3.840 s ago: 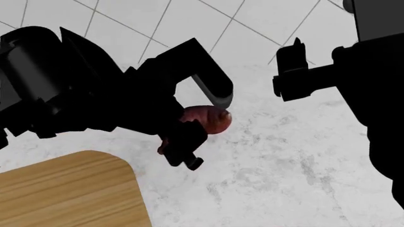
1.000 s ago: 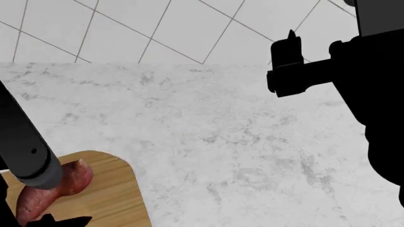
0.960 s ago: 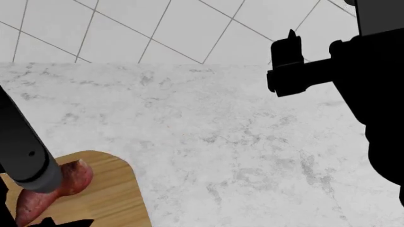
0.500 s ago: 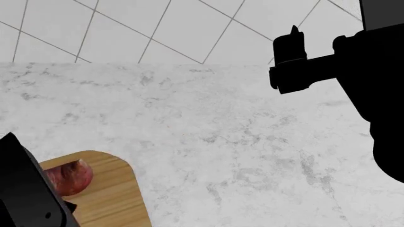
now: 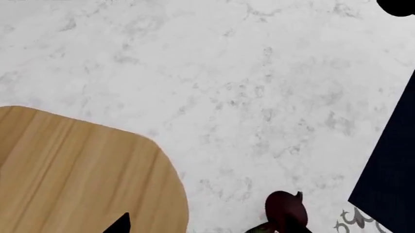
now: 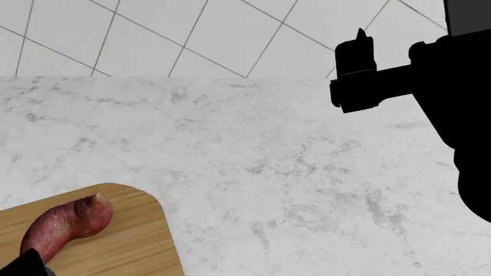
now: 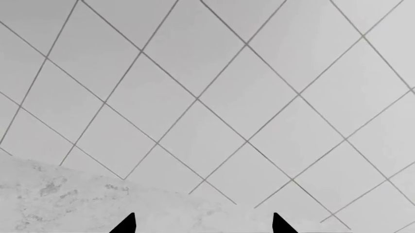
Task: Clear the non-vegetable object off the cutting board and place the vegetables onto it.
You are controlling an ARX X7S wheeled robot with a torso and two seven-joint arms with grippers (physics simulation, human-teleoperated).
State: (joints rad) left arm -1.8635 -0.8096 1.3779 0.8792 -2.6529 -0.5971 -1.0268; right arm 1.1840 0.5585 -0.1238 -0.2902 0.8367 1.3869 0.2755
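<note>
A curved reddish sweet potato [image 6: 65, 227] lies on the rounded corner of the light wooden cutting board [image 6: 134, 253], with nothing holding it. The left wrist view shows that board [image 5: 77, 174] and a dark maroon beet [image 5: 285, 213] with green leaves on the marble beside it, off the board. My left gripper [image 5: 198, 229] is open; one black fingertip [image 5: 120, 224] shows over the board, and nothing is between the jaws. My right gripper [image 7: 202, 225] is open and empty, held high facing the tiled wall. The non-vegetable object is out of view.
White-grey marble counter [image 6: 291, 172] runs from the board to the tiled wall [image 6: 192, 34]. My black right arm [image 6: 383, 86] hangs over the counter's right side. A dark navy panel [image 5: 389, 170] stands close to the beet.
My left arm has pulled back down and left, almost out of the head view, leaving the sweet potato lying free on the board. The right arm drifted slightly to the right.
</note>
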